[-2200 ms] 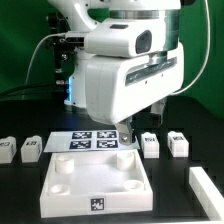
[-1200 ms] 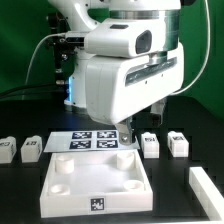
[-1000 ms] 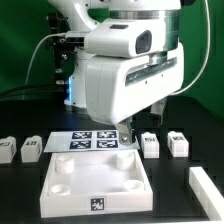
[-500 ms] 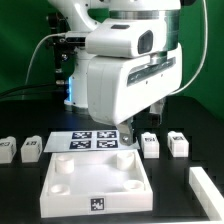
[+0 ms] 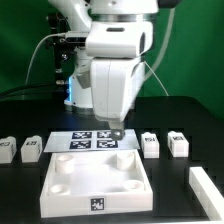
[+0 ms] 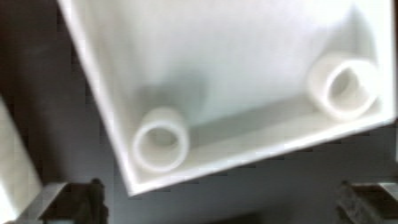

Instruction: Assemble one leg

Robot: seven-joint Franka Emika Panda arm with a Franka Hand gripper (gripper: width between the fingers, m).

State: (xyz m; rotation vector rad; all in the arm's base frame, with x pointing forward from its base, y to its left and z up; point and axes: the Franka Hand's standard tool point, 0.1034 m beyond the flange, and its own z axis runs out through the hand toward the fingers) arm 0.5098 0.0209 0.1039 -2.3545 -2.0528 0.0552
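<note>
Four small white legs with tags stand on the black table: two at the exterior view's left (image 5: 7, 148) (image 5: 32, 147) and two at its right (image 5: 150, 145) (image 5: 178, 143). The large white plate (image 5: 48, 192) with round corner sockets lies in front. My gripper (image 5: 120, 131) hangs above the plate's far edge, apart from every leg. In the wrist view the gripper (image 6: 222, 205) is open and empty, with its fingers (image 6: 79, 200) wide apart over the dark table beside a corner of the plate (image 6: 214, 70). No leg shows in the wrist view.
The marker board (image 5: 88, 141) lies behind the plate, under the arm. A long plain white bar (image 5: 207, 186) lies at the exterior view's right front. Cables and the arm's base stand at the back.
The arm's wrist has swung round and shifted toward the exterior view's left, so its bulk now looks narrower. The gripper tip has moved slightly left. The parts on the table have not moved.
</note>
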